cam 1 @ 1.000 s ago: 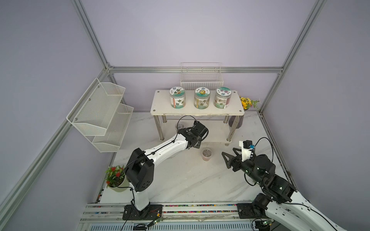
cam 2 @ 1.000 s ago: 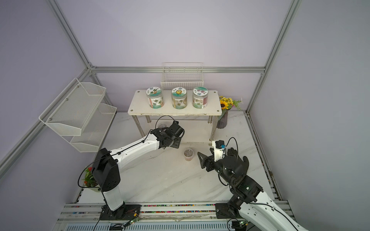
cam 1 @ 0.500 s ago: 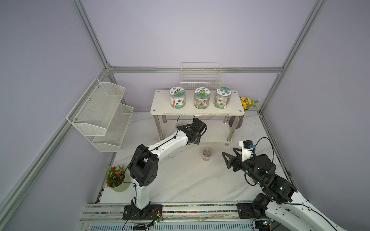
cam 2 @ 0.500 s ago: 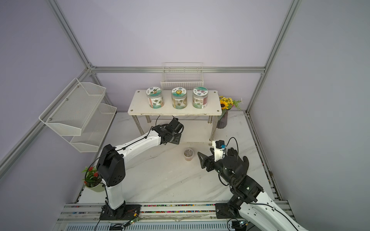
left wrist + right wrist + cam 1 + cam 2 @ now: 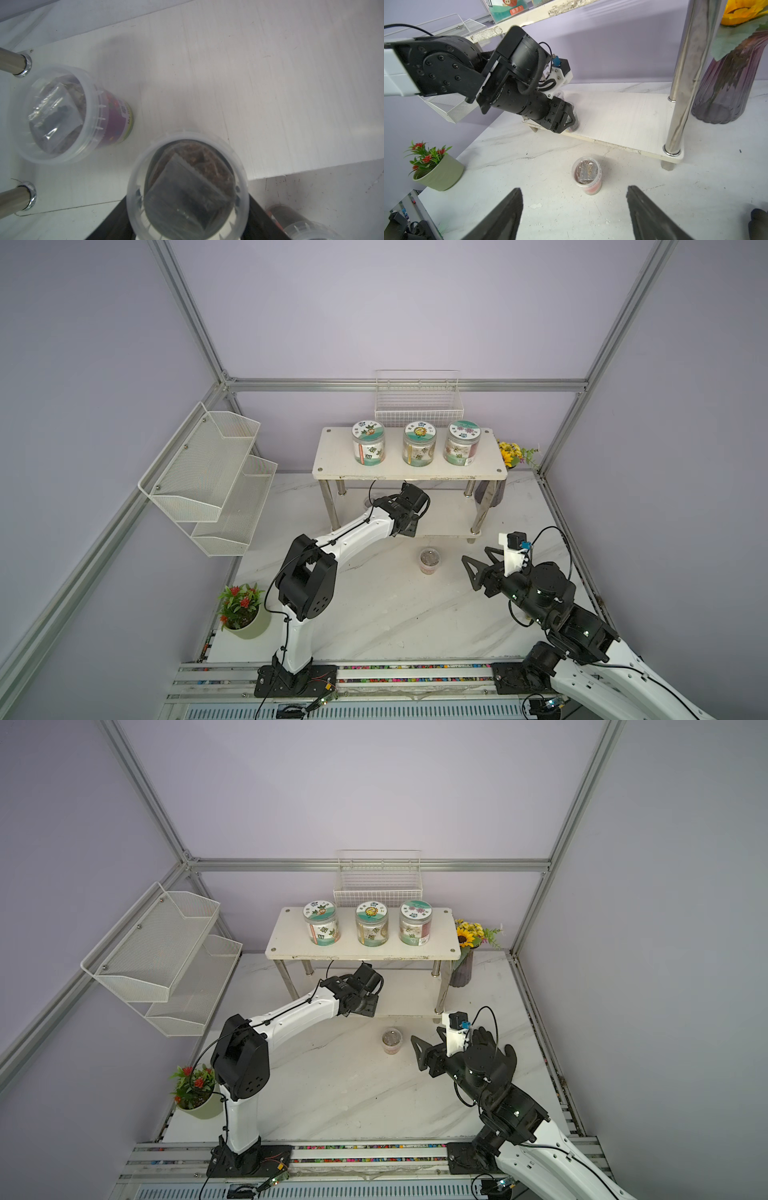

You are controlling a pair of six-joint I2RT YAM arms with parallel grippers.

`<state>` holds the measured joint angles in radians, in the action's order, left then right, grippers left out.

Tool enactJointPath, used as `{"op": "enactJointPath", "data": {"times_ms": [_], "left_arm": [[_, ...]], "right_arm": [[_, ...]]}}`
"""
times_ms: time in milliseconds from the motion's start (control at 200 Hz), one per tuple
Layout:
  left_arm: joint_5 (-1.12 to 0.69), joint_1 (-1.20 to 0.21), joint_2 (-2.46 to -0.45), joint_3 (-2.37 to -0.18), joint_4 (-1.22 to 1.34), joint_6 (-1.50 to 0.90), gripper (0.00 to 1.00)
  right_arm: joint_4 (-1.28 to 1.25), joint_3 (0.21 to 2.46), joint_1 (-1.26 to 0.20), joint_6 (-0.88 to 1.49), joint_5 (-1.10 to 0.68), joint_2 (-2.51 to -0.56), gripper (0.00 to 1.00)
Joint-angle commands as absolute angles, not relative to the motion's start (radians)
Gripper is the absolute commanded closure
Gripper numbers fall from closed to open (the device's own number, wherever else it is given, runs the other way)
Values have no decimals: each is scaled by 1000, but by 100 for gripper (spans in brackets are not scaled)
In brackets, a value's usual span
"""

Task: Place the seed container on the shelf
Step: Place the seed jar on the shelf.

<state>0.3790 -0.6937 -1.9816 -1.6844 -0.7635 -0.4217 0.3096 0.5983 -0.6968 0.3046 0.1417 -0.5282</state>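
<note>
Now the left gripper is clamped on a clear-lidded seed container, holding it over the front edge of the lower board of the shelf (whether its base touches the board is hidden). A second container stands on that board, beside two of the legs. A third container stands on the table in front of the shelf, near the right gripper, whose jaws gape empty.

In both top views, jaws of the left gripper obscured behind its wrist. Left wrist view: held seed container cropped by frame edge; a further tub, seemingly alike, mostly cut off.
</note>
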Motion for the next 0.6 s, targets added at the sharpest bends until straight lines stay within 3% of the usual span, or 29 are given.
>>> {"op": "enactJointPath", "data": {"times_ms": [0, 370, 595], "left_arm": [[375, -687, -1983, -1731, -742, -396, 44], [363, -678, -2016, -1756, -759, -393, 35], [362, -673, -2016, -1761, -767, -393, 20]], "right_arm": [[319, 621, -701, 291, 154, -526, 18], [323, 626, -701, 290, 153, -528, 18], [332, 636, -700, 284, 157, -532, 18]]}}
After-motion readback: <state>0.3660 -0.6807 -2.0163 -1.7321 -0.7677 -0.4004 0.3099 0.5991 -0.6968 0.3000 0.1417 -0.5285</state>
